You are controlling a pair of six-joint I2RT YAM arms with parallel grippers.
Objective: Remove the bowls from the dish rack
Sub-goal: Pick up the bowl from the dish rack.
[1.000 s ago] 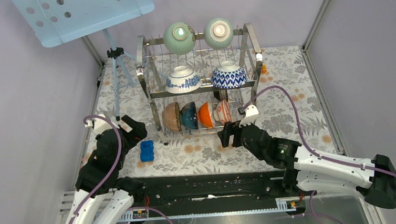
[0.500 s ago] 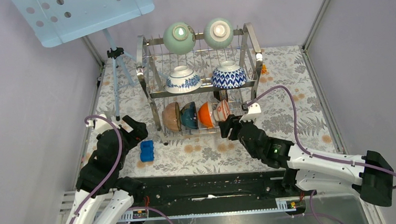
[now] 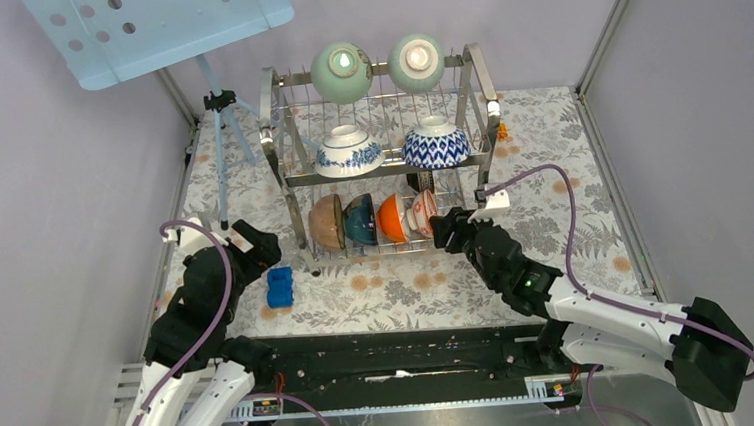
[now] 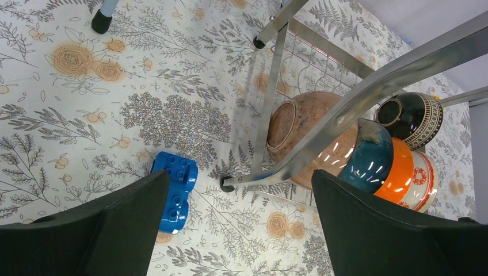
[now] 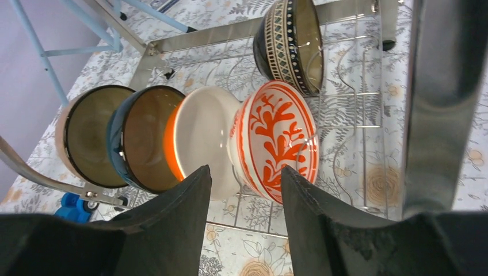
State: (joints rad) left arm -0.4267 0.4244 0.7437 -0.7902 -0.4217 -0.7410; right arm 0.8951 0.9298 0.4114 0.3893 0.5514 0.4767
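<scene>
Nine bowls sat in the dish rack [image 3: 380, 173], which stood on the floral tabletop [image 3: 550, 161] midway along its far edge, so by the look of it none had been unloaded and the whole job was left to do. Two pale green bowls [image 3: 341, 72] hung on the top tier and two blue-and-white bowls [image 3: 349, 151] lay upside down on the middle shelf. On the lowest shelf the brown bowl [image 3: 326, 223], dark teal bowl [image 3: 358, 220], orange bowl [image 3: 389, 218] and red-patterned bowl [image 5: 276, 141] stood on edge, packed close in a row. The right claw [image 3: 440, 231] was at the right end of that row with its fingers partly spread on either side of the red-patterned bowl's lower rim; no firm pinch showed, so I judged that bowl about to be the first one out. The left claw [image 4: 240, 184] hung spread wide and empty above the tabletop by the rack's near left foot. A dark patterned bowl [image 5: 290, 43] stood behind the row, and the rack's tubular side frame crossed close to the right claw, leaving little room to draw a bowl out. A blue block [image 3: 279, 287] lay toward the left edge, and a pale blue perforated stand [image 3: 160, 28] rose at the far left corner.
</scene>
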